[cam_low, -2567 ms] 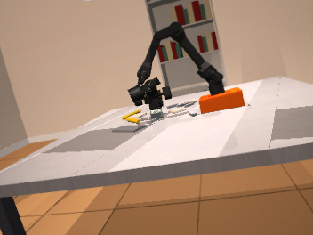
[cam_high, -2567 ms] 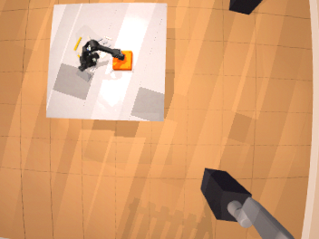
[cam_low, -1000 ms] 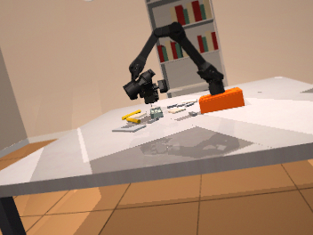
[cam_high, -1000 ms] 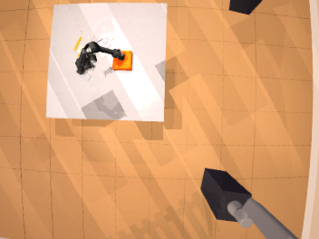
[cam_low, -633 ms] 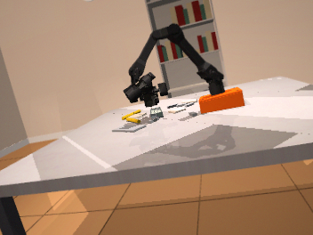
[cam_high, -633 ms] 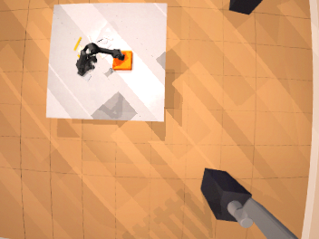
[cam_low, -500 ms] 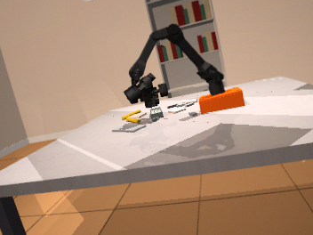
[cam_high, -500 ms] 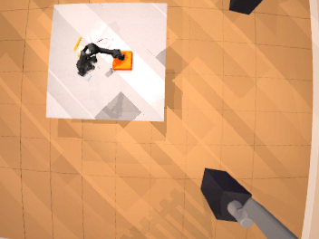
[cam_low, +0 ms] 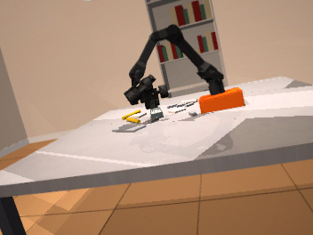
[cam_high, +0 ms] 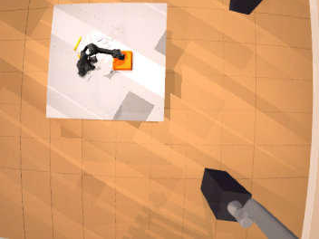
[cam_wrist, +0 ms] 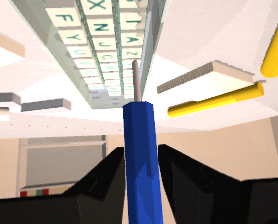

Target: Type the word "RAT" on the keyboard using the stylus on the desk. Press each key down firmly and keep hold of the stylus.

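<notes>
My gripper (cam_wrist: 141, 153) (cam_low: 153, 107) is shut on the blue stylus (cam_wrist: 140, 132), which points away from the fingers in the wrist view. Its thin grey tip (cam_wrist: 135, 75) lies over the right-hand column of keys, close to the Z key (cam_wrist: 129, 53). Whether the tip touches a key cannot be told. The keyboard (cam_wrist: 100, 101) (cam_low: 156, 113) has pale keys with dark green letters. The A key (cam_wrist: 132, 39) and the N key (cam_wrist: 101, 28) can be read. The R key cannot be made out, and the far keys are too small to read.
A yellow rod (cam_wrist: 217, 100) (cam_high: 78, 43) and a pale block (cam_wrist: 207, 77) lie right of the keyboard in the wrist view. A grey block (cam_wrist: 45, 105) lies at its left. An orange block (cam_low: 222, 101) (cam_high: 122, 65) is at the arm's base.
</notes>
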Controlling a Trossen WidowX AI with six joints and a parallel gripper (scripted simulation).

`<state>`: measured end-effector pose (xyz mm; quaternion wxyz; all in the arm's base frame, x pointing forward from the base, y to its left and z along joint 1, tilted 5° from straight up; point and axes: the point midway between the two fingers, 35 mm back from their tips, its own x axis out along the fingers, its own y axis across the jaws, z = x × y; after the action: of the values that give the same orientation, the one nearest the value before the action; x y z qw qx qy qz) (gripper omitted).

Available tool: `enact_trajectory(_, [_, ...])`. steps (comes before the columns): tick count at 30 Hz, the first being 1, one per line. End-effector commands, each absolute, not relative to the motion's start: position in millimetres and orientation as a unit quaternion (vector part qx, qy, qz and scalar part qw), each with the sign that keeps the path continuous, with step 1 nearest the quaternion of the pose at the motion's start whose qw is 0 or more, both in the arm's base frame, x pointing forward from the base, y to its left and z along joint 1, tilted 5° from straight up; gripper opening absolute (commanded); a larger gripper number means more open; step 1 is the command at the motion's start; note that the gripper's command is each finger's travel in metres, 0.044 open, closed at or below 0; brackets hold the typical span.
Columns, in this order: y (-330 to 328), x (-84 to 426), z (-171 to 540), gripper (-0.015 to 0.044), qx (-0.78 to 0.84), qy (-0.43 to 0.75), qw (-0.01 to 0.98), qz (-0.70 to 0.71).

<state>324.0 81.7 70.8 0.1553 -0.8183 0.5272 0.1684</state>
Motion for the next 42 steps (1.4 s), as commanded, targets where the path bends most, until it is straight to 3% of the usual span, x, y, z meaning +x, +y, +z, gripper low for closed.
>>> enact_trajectory(1, [82, 323, 68, 0.0081, -0.817, 0.529, 0.156, 0.170])
enact_trajectory(42, [82, 324, 57, 0.0081, -0.817, 0.529, 0.156, 0.170])
